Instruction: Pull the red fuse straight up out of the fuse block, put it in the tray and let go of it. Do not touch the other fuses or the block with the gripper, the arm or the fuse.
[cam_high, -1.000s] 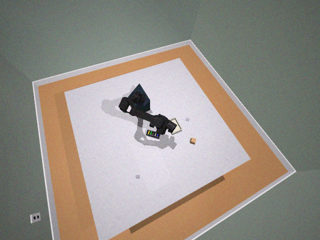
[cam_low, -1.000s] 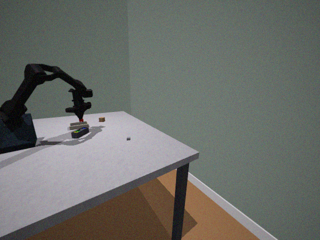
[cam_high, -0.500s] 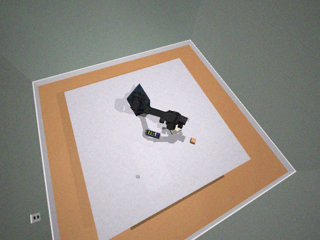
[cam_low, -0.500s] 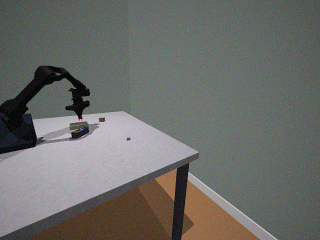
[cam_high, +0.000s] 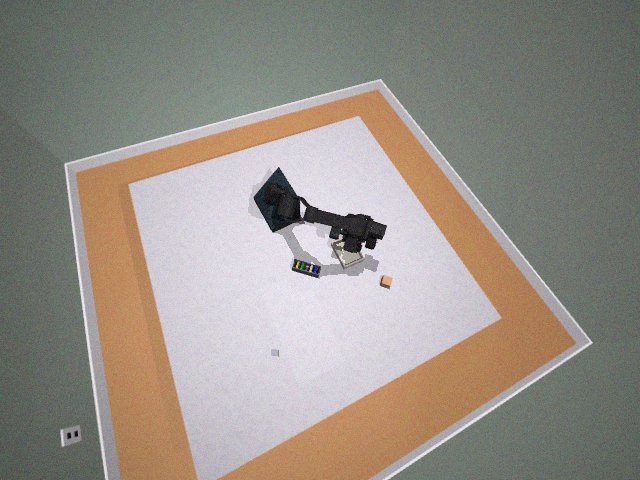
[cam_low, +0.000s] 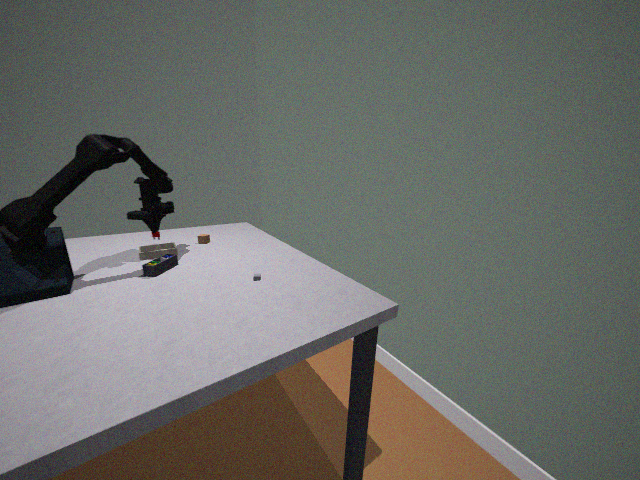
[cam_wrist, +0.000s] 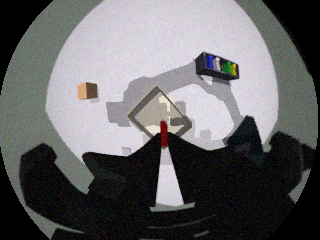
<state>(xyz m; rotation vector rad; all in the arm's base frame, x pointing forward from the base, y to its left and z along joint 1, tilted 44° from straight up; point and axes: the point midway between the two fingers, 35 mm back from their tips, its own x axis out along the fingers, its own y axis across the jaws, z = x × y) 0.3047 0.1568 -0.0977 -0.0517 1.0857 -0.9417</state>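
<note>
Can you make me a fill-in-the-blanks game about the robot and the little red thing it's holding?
1. The gripper is shut on the ____ fuse.
2. The fuse hangs in the air above the ____, not inside the fuse block.
3. In the wrist view, the fuse block holds blue, white and ____ fuses.
4. The small orange cube sits on the ____.

Missing words: red; tray; green; table

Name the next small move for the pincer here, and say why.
Probably lower straight down toward the tray. The pincer is shut on the red fuse and hangs above the tray, well clear of the fuse block. The fuse looks too high to release yet.
</note>
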